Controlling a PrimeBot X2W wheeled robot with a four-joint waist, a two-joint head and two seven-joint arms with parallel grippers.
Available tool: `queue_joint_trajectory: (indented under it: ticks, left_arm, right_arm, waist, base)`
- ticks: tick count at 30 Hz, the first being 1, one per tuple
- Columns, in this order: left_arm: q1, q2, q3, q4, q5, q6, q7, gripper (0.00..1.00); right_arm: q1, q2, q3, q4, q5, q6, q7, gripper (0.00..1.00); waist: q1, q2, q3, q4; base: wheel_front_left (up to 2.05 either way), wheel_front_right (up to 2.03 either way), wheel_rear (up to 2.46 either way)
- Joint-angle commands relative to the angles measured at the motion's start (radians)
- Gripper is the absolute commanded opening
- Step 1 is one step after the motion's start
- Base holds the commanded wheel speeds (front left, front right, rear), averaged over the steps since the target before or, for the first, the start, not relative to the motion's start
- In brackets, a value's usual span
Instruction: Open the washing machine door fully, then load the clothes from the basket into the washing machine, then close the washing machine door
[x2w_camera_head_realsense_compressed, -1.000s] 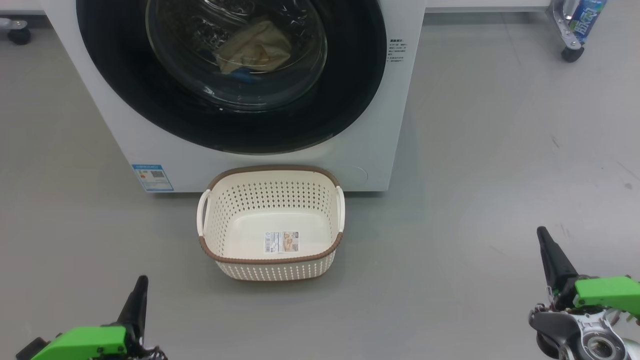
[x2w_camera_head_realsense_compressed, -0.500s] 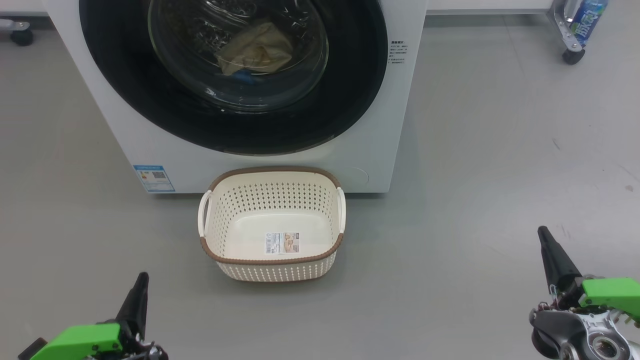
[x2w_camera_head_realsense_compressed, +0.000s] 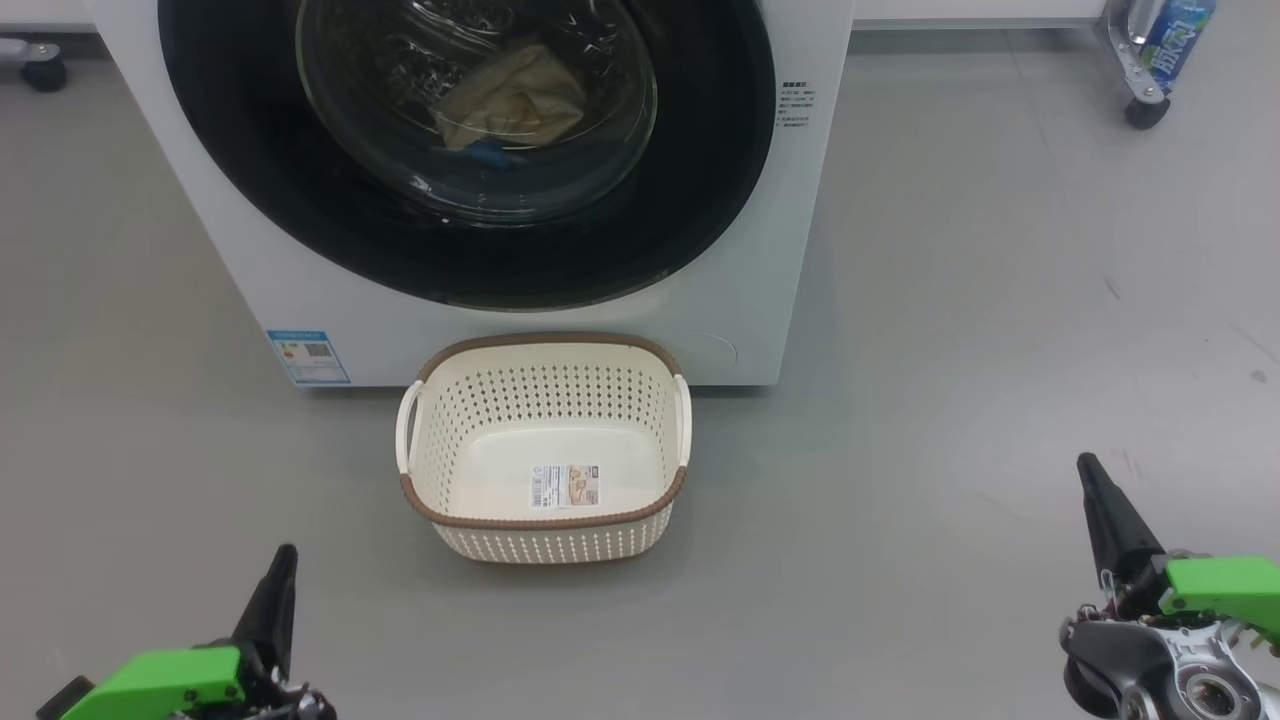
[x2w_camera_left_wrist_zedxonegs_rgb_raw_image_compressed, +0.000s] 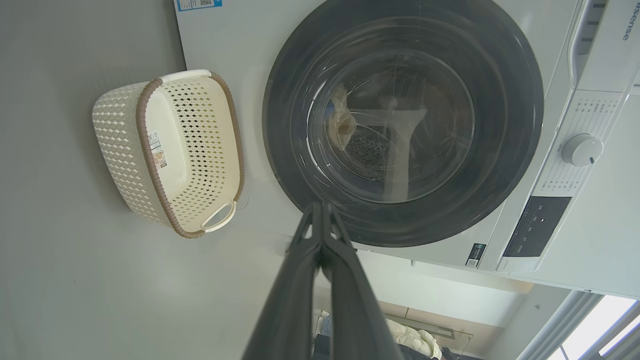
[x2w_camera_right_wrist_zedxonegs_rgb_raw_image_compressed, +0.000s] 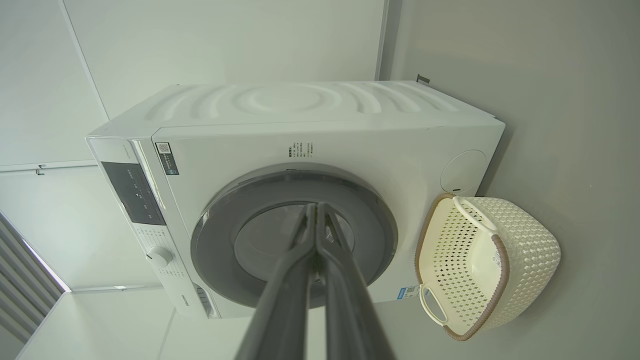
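The white washing machine (x2w_camera_head_realsense_compressed: 250, 260) stands ahead with its round black-rimmed door (x2w_camera_head_realsense_compressed: 700, 180) flat against the front. Through the glass, the cream-yellow clothes (x2w_camera_head_realsense_compressed: 515, 95) lie inside the drum with a small blue bit below them. The cream basket (x2w_camera_head_realsense_compressed: 545, 540) sits on the floor just in front of the machine, holding nothing but a label on its floor. My left gripper (x2w_camera_head_realsense_compressed: 285, 555) is low at the left and my right gripper (x2w_camera_head_realsense_compressed: 1088, 468) low at the right, both shut on nothing and well back from the basket. Both wrist views show the door (x2w_camera_left_wrist_zedxonegs_rgb_raw_image_compressed: 280, 100) (x2w_camera_right_wrist_zedxonegs_rgb_raw_image_compressed: 210, 240) and the basket (x2w_camera_left_wrist_zedxonegs_rgb_raw_image_compressed: 115, 145) (x2w_camera_right_wrist_zedxonegs_rgb_raw_image_compressed: 530, 250).
Grey floor spreads to both sides of the machine. A wheeled metal leg with a blue bottle (x2w_camera_head_realsense_compressed: 1170, 40) stands at the far right, and a castor (x2w_camera_head_realsense_compressed: 40, 65) at the far left. The control panel and dial (x2w_camera_left_wrist_zedxonegs_rgb_raw_image_compressed: 580, 150) are on the machine's top front.
The picture shifted very slightly as the camera moved. Both grippers stayed where they were. Door, clothes and basket stand as before.
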Motion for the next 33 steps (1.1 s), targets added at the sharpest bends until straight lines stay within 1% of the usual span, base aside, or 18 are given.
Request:
queue_joint_trajectory:
  ticks: [1, 33]
  left_arm:
    - [-0.050, 0.009, 0.035, -0.028, -0.005, -0.007, 0.007, 0.00]
    - [-0.050, 0.009, 0.035, -0.028, -0.005, -0.007, 0.007, 0.00]
  right_arm:
    - [-0.058, -0.006, 0.014, -0.032, 0.001, -0.003, 0.009, 0.00]
    - [-0.059, -0.001, 0.006, -0.031, -0.005, -0.003, 0.015, 0.00]
  waist:
    - [0.0000, -0.0001, 0.000, 0.000]
    - [0.0000, -0.0001, 0.000, 0.000]
  base:
    - [0.00, 0.00, 0.00]
    - [0.00, 0.00, 0.00]
